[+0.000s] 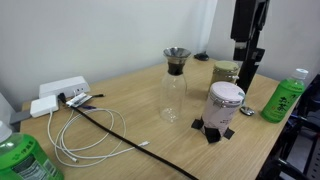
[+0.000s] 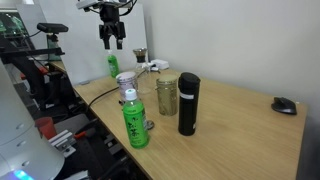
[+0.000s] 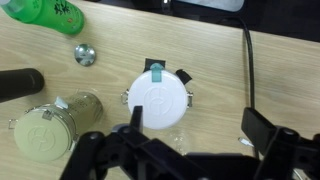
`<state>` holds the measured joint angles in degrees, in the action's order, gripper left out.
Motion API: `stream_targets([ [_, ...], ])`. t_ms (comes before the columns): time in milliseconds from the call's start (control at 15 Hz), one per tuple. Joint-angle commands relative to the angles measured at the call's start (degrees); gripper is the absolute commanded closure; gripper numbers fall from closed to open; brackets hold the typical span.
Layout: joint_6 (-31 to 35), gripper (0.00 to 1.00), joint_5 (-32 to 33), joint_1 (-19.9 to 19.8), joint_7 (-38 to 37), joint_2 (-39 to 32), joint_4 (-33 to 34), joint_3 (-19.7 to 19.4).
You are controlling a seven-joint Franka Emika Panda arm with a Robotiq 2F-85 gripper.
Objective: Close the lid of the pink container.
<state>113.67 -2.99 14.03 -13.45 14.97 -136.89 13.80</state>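
Tool point(image 3: 195, 120) spread wide, lid point(image 3: 158, 98) lying flat on pink container point(image 1: 224, 112)

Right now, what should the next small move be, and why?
Probably lower the gripper straight down toward the lid. The jaws stand open, well above the pink container, and the lid lies nearly below them in the wrist view. Whether it is latched cannot be told.

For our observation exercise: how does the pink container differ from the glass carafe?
The glass carafe is taller than the pink container. The carafe is clear; the container is opaque and pale. The carafe has a dark funnel top; the container a round pale lid. Both stand upright on the wooden table.
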Motion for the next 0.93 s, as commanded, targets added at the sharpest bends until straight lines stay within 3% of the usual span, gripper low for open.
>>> stream_targets([
  [0,0.1,0.00,-1.3,-0.5,0.1,1.3,-0.8,0.4],
  [867,1.4,0.00,-2.4,-0.5,0.3,3.6,-2.9,0.3],
])
